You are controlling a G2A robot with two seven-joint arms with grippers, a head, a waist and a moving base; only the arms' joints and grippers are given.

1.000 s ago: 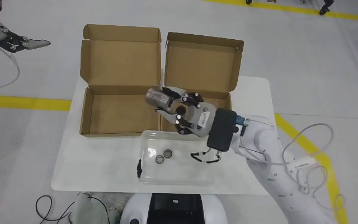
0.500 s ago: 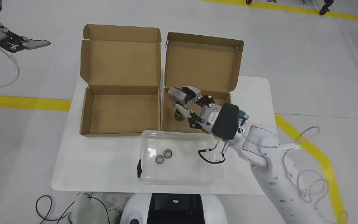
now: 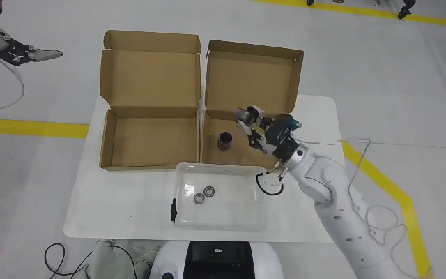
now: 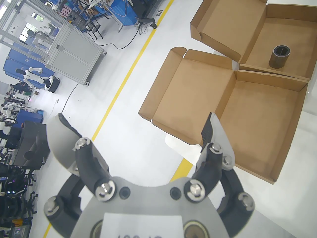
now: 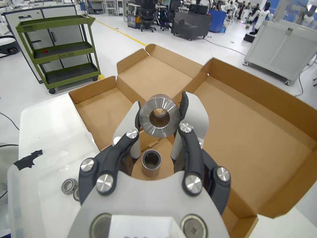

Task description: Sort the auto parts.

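Since your right claw (image 5: 161,102) swung over the right box (image 5: 247,130), it stays clamped on the bushing (image 5: 159,118), centre frame, above the boxed sleeve (image 3: 224,141); release next. Left claw (image 4: 135,120) gapes empty.

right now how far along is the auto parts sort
Done: one dark sleeve stands in the right cardboard box. In hand: the right gripper is shut on a steel bushing above that box, not yet released. Left: two bearings lie in the clear tray, probably meant for the left cardboard box.
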